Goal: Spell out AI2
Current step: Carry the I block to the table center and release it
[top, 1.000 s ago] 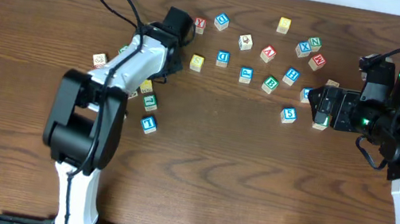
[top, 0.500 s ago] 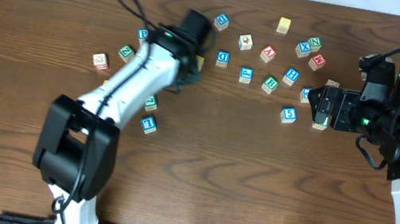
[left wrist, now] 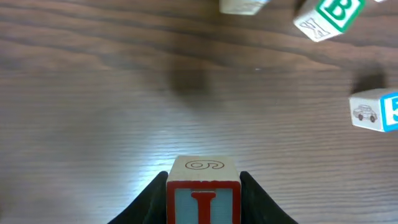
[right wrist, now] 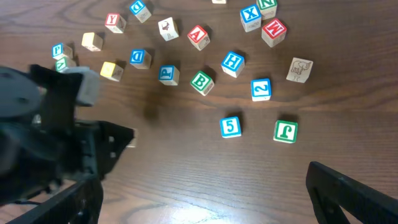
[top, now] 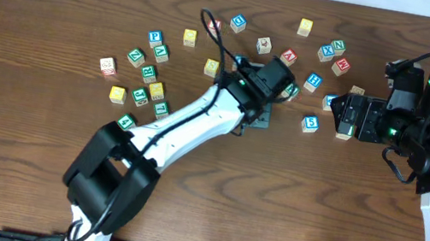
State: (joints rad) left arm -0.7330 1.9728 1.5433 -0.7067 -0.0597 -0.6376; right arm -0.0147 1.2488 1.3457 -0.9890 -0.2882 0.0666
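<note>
My left gripper [left wrist: 203, 185] is shut on the red "I" cube [left wrist: 203, 204] and holds it above bare wood near the table's middle. In the overhead view its head [top: 266, 81] hides the cube. The red "A" cube [top: 288, 57] lies among the back cubes and also shows in the right wrist view [right wrist: 198, 36]. The blue "2" cube [right wrist: 261, 89] lies right of the green B, close to my right gripper and mostly hidden by it in the overhead view. My right gripper [right wrist: 205, 199] is open and empty, and sits at the right [top: 339, 114].
Several loose cubes lie across the back: a red Y [top: 214, 25], a green B [left wrist: 333, 15], a blue 5 [top: 310, 123] and a green J [right wrist: 285, 130]. A second cluster sits at the left [top: 146, 75]. My left arm [top: 188, 125] crosses the table's middle.
My left arm has swung right from the left cluster to the table's middle with the "I" cube in its jaws. The right arm has not moved.
</note>
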